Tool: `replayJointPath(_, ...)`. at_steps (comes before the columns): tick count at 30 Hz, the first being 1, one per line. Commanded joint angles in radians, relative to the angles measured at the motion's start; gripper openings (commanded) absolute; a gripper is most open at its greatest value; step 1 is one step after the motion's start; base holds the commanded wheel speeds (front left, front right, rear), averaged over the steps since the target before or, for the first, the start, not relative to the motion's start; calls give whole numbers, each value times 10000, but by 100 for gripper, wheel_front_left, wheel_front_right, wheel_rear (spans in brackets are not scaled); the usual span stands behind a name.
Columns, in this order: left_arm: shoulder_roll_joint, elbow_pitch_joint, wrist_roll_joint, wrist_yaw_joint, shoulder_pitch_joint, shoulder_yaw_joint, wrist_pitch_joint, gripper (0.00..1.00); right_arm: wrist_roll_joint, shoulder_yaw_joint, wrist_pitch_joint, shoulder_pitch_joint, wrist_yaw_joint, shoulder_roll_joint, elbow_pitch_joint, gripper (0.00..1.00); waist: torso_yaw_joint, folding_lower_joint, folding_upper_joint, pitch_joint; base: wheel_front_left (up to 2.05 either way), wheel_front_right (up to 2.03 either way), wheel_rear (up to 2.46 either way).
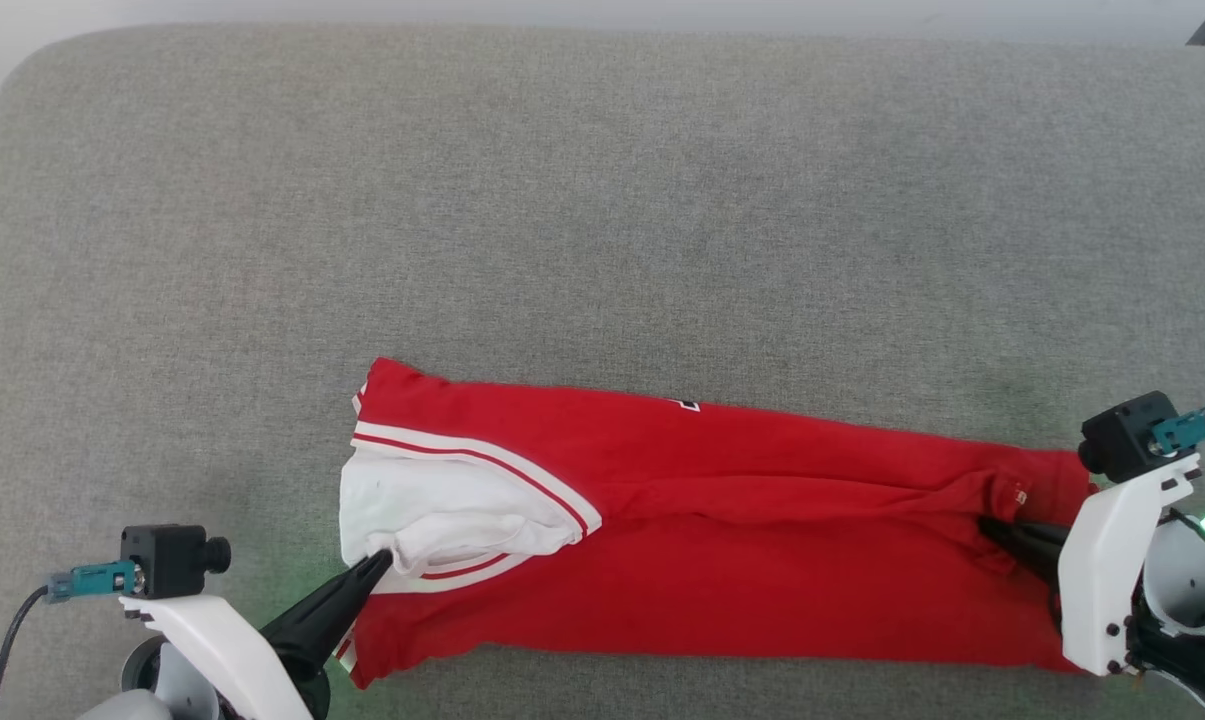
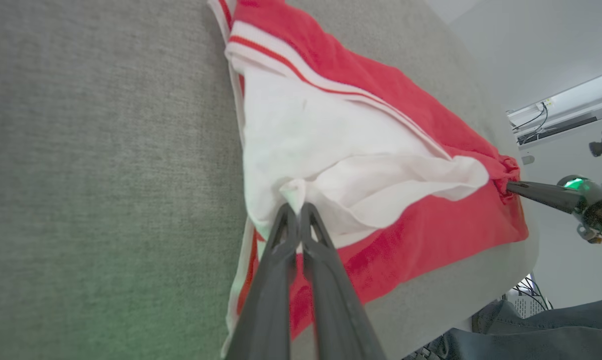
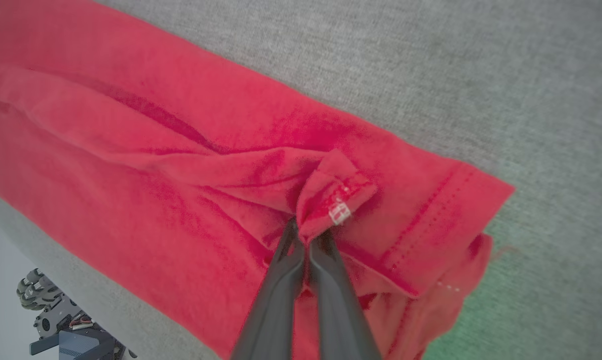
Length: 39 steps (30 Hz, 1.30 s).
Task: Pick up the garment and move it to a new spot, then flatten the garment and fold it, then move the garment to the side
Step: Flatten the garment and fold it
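Dark fingers of the left gripper [image 2: 296,207] are pressed together on a pinch of the white sleeve [image 2: 330,150], and the cloth rises to a small peak at their tips. The right gripper [image 3: 305,231] is closed in the same way, clamping a bunched fold of red knit near the hem. A small white label [image 3: 339,214] sits just beside its tips, and rows of stitching run across the cloth to one side. Between the two grips the garment [image 1: 762,570] lies as one long red band, folded lengthwise. A raised crease runs along its middle from the sleeve end toward the hem end. In the head view the sleeve end lies at the left and the hem end at the right. Red-and-white striped trim [image 1: 482,455] borders the sleeve where it meets the red body, and a second strip of trim runs along the near left edge. The band rests on a grey woven cushion [image 1: 602,200] and lies across its near part, with the long near edge close to the cushion's front edge. A faint green glow tints the grey weave beside each gripper. White wrist housings, each carrying a small black camera [image 1: 167,558], frame the lower corners of the head view.
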Motion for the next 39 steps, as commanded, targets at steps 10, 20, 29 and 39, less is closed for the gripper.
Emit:
replayJointPath(10,-256,-101,329,-45,180,315,-643,31,288,-866,-25,523,-5,105,-312,100,150,0,0,-331,0,0,0)
replayJointPath(20,-1471,304,984,-37,1454,2083,-791,100,295,-2493,909,1540,-7,455,106,100,821,0,0,-616,0,0,0)
replayJointPath(29,-2960,1237,2878,-36,2129,3951,-796,100,180,-3854,1552,1848,-8,705,1147,100,1511,0,0,-752,0,0,0)
replayJointPath(39,-4630,1154,6784,-24,2918,6478,-796,100,-185,-4048,2085,1748,-5,1322,1592,100,1853,0,0,-874,0,0,0)
